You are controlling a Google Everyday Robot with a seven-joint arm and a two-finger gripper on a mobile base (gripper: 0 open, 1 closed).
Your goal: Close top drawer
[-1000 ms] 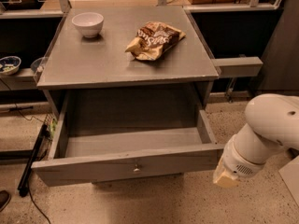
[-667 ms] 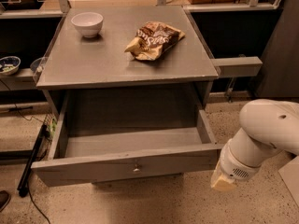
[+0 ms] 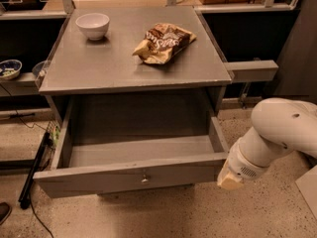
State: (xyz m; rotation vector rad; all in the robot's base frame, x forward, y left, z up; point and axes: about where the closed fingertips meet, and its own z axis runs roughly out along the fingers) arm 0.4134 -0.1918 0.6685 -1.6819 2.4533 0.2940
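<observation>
Grey wooden top drawer stands pulled far out from under the counter. Its front panel faces the camera, long axis running left-right, with the knob centred on it. Gripper sits low at the drawer's right front corner, beside or touching the panel end; can't tell which, but it's closed. White bowl and snack bag sit on the counter.

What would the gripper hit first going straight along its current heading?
The gripper, at the right front corner of the open top drawer, points down-left. Likely first contact: the right end of its front panel. Depth is unclear; it might instead reach the floor.
</observation>
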